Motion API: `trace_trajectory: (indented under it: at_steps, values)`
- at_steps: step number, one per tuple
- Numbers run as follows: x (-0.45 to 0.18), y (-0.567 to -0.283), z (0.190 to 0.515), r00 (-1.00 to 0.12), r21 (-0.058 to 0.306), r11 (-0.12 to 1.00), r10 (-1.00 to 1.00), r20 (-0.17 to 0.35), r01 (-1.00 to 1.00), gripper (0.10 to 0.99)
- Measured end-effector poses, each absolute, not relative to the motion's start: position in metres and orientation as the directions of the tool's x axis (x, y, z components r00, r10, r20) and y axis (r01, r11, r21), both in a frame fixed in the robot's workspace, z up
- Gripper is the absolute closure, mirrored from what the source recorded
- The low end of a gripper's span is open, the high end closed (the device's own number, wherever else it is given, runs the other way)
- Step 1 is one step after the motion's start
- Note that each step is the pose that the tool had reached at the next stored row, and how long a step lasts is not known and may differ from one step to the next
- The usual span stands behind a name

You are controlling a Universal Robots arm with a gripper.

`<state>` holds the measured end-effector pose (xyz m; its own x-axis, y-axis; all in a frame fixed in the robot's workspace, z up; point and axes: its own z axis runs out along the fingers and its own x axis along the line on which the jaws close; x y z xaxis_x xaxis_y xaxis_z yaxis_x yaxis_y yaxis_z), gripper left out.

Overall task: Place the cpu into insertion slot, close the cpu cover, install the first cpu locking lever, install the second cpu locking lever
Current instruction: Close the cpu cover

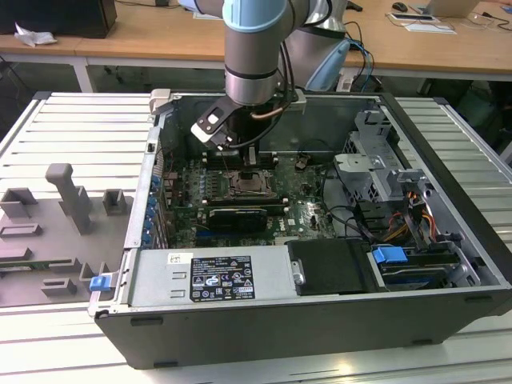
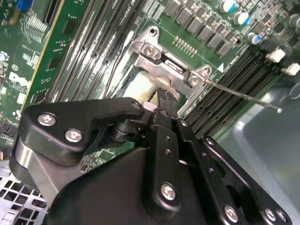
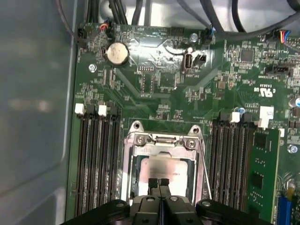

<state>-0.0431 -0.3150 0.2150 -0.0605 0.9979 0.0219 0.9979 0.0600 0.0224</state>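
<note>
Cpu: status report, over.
Hand shut, low over the cpu. Cpu lying flat, cpu cover framing it. Nothing seen between hand and cpu.

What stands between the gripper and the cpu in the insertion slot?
Nothing visible does. In the first wrist view the gripper, shut, hangs directly over the cpu, whose pale face shows through the window of the cpu cover; the cover frames it rather than crossing it.

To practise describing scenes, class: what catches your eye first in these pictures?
The robot arm reaching down into the open computer case on the slatted metal table. In the first wrist view its shut gripper hangs over the pale cpu on the green motherboard.
</note>
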Motion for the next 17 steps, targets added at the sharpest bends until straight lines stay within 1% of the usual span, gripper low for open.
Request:
trace_trajectory:
  at_steps: [17]
  values:
    - [-0.055,-0.316,0.206,-0.076,0.023,0.075,0.997,0.023,0.997,0.980]
